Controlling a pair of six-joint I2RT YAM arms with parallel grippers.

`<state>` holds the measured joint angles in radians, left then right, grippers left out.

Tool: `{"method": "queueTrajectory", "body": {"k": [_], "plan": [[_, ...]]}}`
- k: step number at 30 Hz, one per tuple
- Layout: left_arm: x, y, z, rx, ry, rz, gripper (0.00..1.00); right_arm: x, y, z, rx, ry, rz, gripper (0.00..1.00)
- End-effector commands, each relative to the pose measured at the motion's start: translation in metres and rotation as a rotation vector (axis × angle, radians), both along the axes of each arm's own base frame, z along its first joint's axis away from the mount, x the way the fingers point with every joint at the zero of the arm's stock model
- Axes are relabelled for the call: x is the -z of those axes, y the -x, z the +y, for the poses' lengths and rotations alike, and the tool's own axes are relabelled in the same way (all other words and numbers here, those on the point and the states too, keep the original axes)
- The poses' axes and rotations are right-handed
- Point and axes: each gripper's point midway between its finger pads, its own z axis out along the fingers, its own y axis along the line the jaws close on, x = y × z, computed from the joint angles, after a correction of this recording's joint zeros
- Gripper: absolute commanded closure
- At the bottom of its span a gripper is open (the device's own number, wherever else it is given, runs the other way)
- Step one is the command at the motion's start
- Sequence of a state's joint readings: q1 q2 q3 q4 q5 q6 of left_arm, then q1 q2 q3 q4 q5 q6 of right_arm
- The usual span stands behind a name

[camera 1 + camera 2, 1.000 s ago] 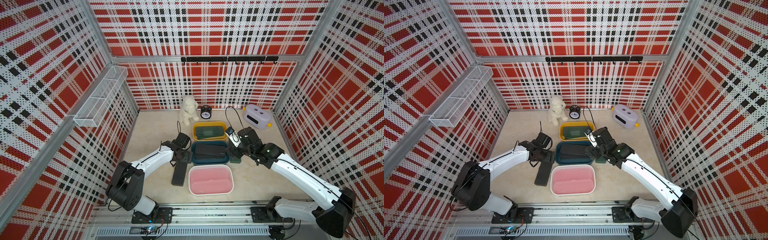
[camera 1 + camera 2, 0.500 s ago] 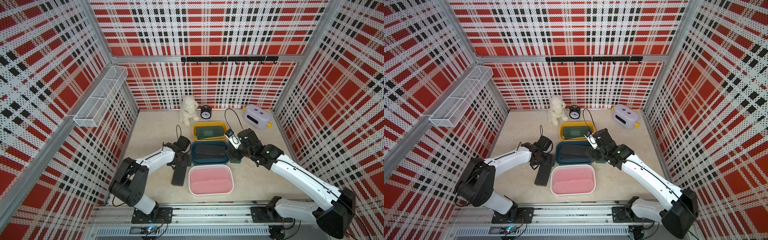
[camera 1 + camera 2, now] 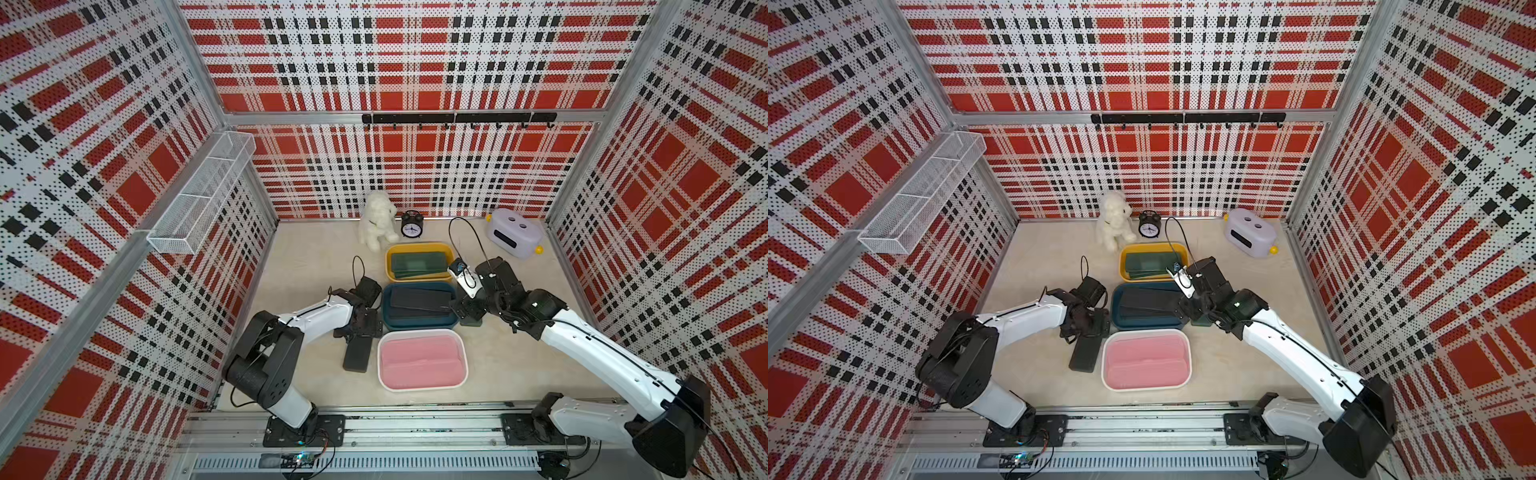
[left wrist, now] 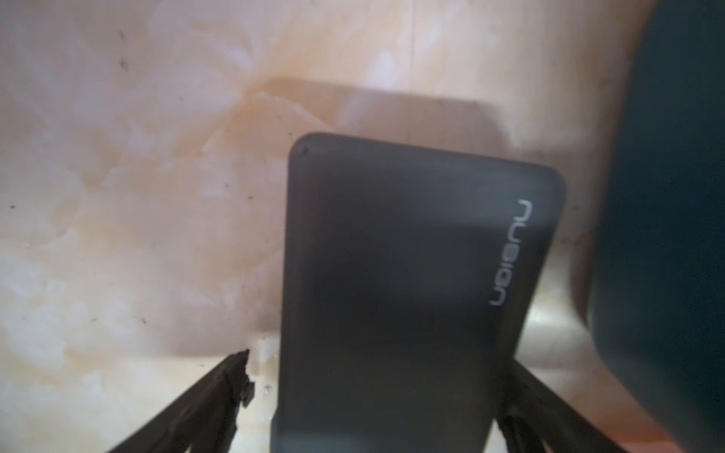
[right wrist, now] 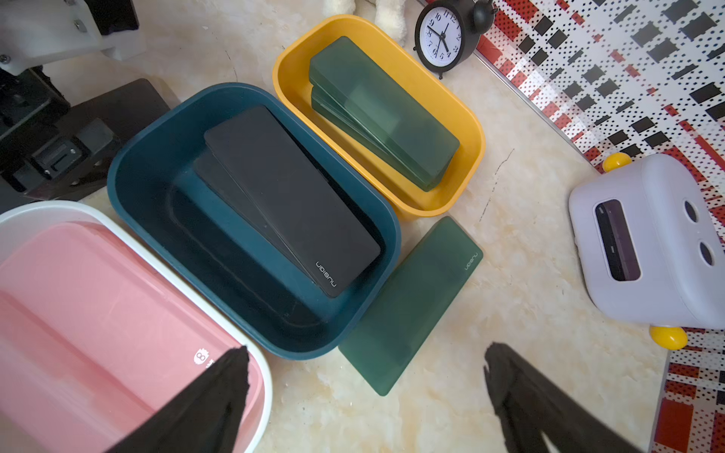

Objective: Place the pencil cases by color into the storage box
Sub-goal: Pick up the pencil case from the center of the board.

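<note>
Black pencil case [image 4: 392, 274] lies between spread jaws of left tool [image 4: 376, 357]; right tool [image 5: 365, 349] gapes empty.

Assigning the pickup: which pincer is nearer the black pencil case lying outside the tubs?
Left. The left pincer straddles the black case's end; the right pincer hovers beyond the blue tub, over the green case.

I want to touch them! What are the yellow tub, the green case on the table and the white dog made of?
Yellow tub: likely smooth moulded plastic, faint sheen. Green case: probably frosted plastic, matte, cloudy surface. White dog: seemingly plush fabric, fuzzy outline.
</note>
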<state>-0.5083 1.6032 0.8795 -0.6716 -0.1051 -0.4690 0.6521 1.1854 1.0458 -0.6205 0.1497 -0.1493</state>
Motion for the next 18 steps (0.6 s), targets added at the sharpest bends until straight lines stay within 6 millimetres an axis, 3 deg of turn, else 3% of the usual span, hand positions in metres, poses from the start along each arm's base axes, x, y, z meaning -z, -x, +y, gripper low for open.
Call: {"method": "queueTrajectory", "body": {"k": [1,9,13,18], "plan": [[0.009,0.006,-0.003,0.004,-0.002,0.024,0.06,0.001,-0.002,0.000,-0.006,-0.008,-0.009,0.00],[0.004,0.003,-0.001,-0.019,-0.006,0.000,0.37,0.000,-0.003,0.000,-0.006,-0.010,-0.012,0.00],[-0.009,-0.003,0.002,-0.047,-0.001,-0.049,0.44,0.001,-0.001,0.000,-0.006,-0.009,-0.010,0.00],[-0.042,-0.019,0.003,-0.083,0.018,-0.171,0.43,0.000,-0.001,-0.001,-0.005,-0.013,-0.012,0.00]]}}
